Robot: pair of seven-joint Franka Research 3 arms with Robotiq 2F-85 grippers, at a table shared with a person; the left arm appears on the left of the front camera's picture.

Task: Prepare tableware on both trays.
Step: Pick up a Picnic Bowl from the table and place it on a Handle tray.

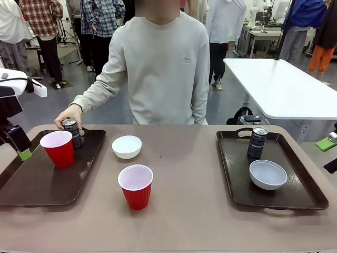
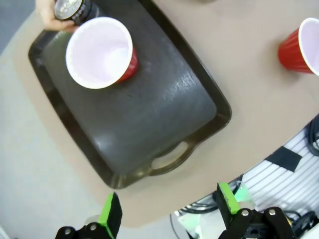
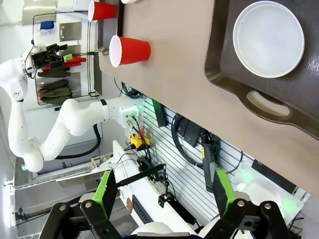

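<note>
The left gripper [image 2: 168, 206] is hanging with its green-padded fingers spread wide and nothing between them. It is pointing down just off the near handle end of the left dark brown rectangular plastic tray [image 1: 37, 184], with its arm sitting low at the table's left edge. On that tray a red plastic cup with a white inside [image 1: 58, 148] is standing upright. Close behind it, a slim dark drink can with a silver top [image 1: 72, 133] is standing under the person's hand [image 1: 68, 114], which is cupping its top while the sleeved arm is reaching down from the far side.

On the bare tan table [image 1: 195, 174] between the trays, a small round white bowl [image 1: 127, 146] is sitting near the left tray's far corner. A second red plastic cup [image 1: 136, 186] is standing nearer the robot. That cup is probably light and thin-walled, so a hard squeeze would be buckling it; a gentle pinch over one rim wall looks safest. The bowl is likely stiff, smooth and shallow, and its rim is offering the only real purchase.

The right dark brown rectangular plastic tray [image 1: 237, 174] is carrying a second slim dark can [image 1: 257, 142] upright at its far end and a second white bowl [image 1: 268, 174] nearer. The right gripper [image 3: 164, 185] is hovering beyond that tray's near handle, off the table edge, with its fingers apart and empty.
</note>
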